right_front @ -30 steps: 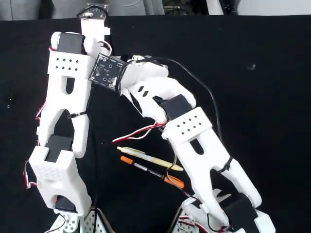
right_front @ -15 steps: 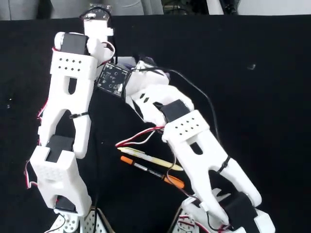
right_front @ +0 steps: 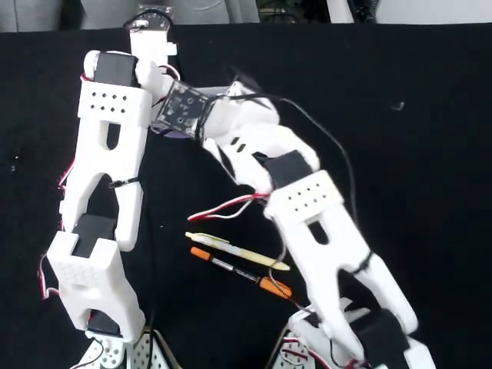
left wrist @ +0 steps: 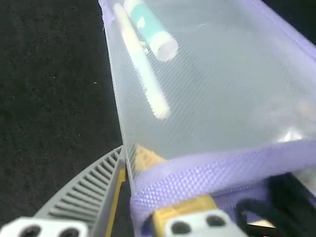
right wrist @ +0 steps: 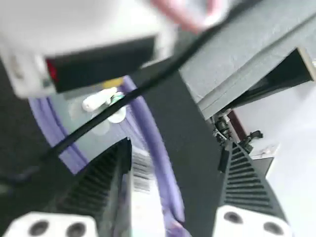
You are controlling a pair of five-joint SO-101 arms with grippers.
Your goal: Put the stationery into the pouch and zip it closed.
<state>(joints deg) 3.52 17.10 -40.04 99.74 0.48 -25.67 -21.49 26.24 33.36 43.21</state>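
On the black worktop [right_front: 415,154], high view: one yellow pen [right_front: 238,250] and one orange pen [right_front: 240,273], side by side and nearly parallel, between the two white arms near their bases; both arms extend toward the far edge, wrists close together. Left wrist view: one translucent pouch [left wrist: 222,98] with purple edging, containing a cream pen [left wrist: 140,64] and a teal-and-white tube [left wrist: 150,27]; left end effector [left wrist: 132,158] clenched on the pouch's purple edge. Right wrist view: right end effector [right wrist: 177,145] released, fingers spread wide, the pouch's purple rim lying between them; a black cable [right wrist: 148,86] crosses in front.
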